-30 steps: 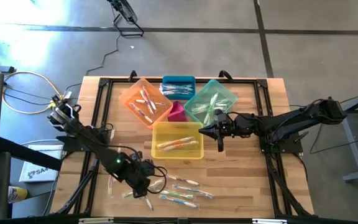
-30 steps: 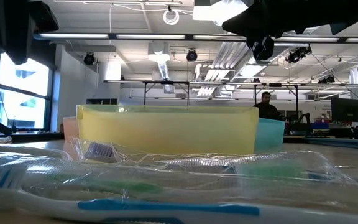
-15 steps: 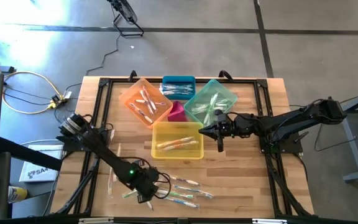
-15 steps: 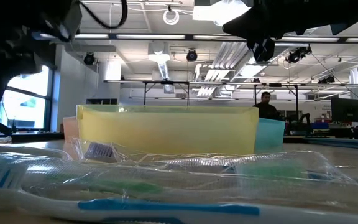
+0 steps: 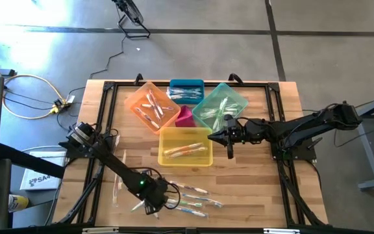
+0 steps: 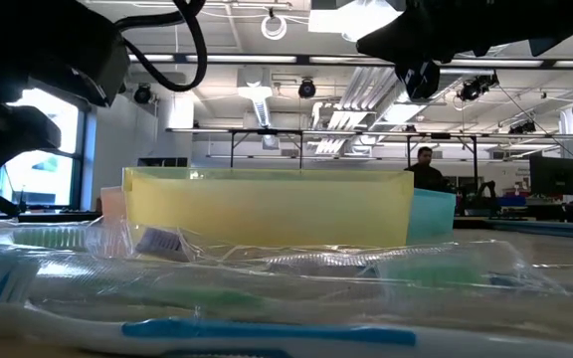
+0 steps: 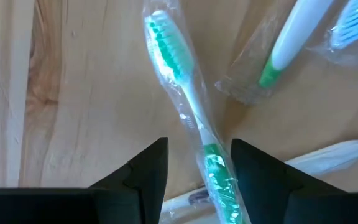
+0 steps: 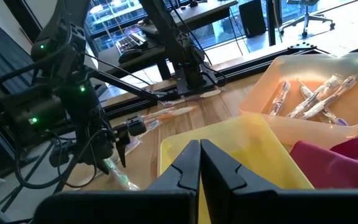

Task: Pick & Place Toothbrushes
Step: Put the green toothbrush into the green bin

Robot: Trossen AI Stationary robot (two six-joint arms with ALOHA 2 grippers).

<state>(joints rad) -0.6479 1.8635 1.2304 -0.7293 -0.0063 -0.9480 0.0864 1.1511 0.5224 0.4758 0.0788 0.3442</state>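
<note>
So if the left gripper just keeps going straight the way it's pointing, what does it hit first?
Probably the green wrapped toothbrush: its handle lies between the open fingers of the left gripper, with the wooden table just beneath. Depth is hard to judge.

We see the left pincer (image 5: 156, 207) has slid along the counter's (image 5: 252, 169) near edge. It now straddles a green toothbrush (image 7: 194, 124), its fingers spread wider.

I see a pale wooden desk (image 5: 252, 188) with black rails. Bins read orange (image 5: 152, 106), blue (image 5: 186, 90), teal green (image 5: 220, 106), yellow (image 5: 185, 145) and pink (image 5: 184, 117). Under my dark left pincer (image 7: 194, 163), a white toothbrush (image 7: 188, 112) has green bristles and grip.
</note>
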